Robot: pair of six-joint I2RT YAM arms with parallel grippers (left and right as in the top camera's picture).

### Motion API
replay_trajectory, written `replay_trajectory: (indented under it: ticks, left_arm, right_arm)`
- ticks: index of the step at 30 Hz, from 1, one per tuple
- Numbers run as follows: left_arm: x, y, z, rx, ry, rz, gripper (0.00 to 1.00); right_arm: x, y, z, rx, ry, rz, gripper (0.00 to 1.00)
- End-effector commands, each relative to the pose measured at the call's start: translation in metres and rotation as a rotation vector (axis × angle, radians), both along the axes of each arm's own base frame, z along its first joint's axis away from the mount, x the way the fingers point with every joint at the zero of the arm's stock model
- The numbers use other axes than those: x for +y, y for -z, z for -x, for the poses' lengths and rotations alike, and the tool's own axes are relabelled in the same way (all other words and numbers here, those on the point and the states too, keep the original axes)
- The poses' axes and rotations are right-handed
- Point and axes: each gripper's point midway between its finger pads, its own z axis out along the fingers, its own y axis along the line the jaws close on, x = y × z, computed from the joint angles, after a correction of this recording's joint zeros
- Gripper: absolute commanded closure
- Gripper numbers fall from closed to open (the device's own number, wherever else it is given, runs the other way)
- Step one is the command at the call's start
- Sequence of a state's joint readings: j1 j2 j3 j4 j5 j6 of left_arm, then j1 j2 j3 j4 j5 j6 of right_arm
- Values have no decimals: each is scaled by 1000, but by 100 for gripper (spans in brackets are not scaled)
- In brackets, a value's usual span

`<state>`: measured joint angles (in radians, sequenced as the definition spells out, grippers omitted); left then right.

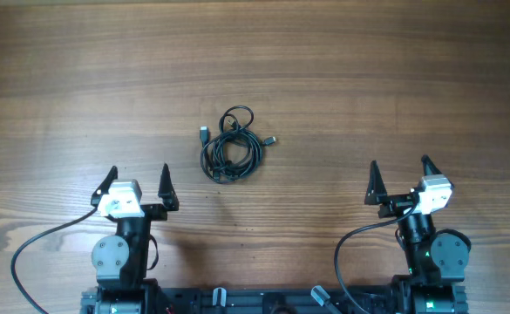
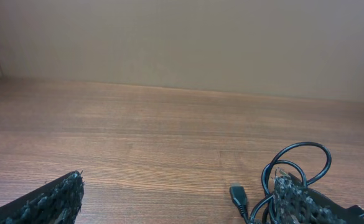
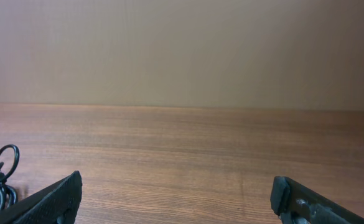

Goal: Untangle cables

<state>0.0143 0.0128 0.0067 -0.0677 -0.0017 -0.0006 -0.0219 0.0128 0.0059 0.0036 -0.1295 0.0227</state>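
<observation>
two tools stood released and empty, jaws spread wide, both near the 6 o'clock edge of the table [image 1: 368, 70]. the cables [image 1: 230, 146] lay in one tangled black bundle around the middle of the table, touched by neither tool. from the left tool [image 1: 138, 170] the bundle sat between 2 and 3 o'clock; from the right tool [image 1: 399, 162] it sat at about 9 o'clock, well apart. one plug end stuck out of the bundle at 10 o'clock, another at 3 o'clock.

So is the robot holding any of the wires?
No. The left gripper and right gripper are open and empty; the cables lie tangled on the table.
</observation>
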Motion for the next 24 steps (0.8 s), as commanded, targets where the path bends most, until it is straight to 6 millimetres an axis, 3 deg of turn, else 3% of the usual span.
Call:
replay_trajectory:
  ticks: [1, 7, 24]
  left_arm:
    - [-1, 1, 0, 2, 11, -14, 0]
    - [1, -5, 0, -22, -1, -57, 0]
    - [1, 1, 0, 3, 0, -57, 0]
  right_arm:
    - [-1, -2, 0, -7, 9, -10, 0]
    - [-1, -2, 0, -7, 9, -10, 0]
    - [-1, -2, 0, -7, 9, -10, 0]
